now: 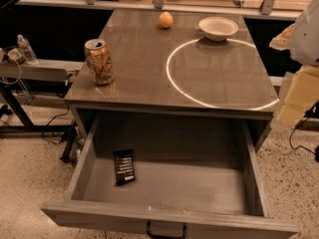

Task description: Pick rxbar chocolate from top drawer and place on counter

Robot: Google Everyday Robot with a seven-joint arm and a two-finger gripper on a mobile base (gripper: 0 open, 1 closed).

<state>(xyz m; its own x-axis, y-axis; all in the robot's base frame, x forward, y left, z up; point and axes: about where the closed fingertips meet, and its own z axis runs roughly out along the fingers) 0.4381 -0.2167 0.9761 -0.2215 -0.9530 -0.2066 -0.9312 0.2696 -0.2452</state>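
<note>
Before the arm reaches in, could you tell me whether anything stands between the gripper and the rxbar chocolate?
Nothing visible does. The rxbar chocolate lies alone on the left of the open top drawer, uncovered. The gripper is at the view's right edge, beside the counter; a reach from above looks clear.

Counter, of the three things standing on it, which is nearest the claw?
The white bowl, at the back right of the counter. The claw hangs beyond the counter's right edge; the orange and the gold can sit farther left.
</note>
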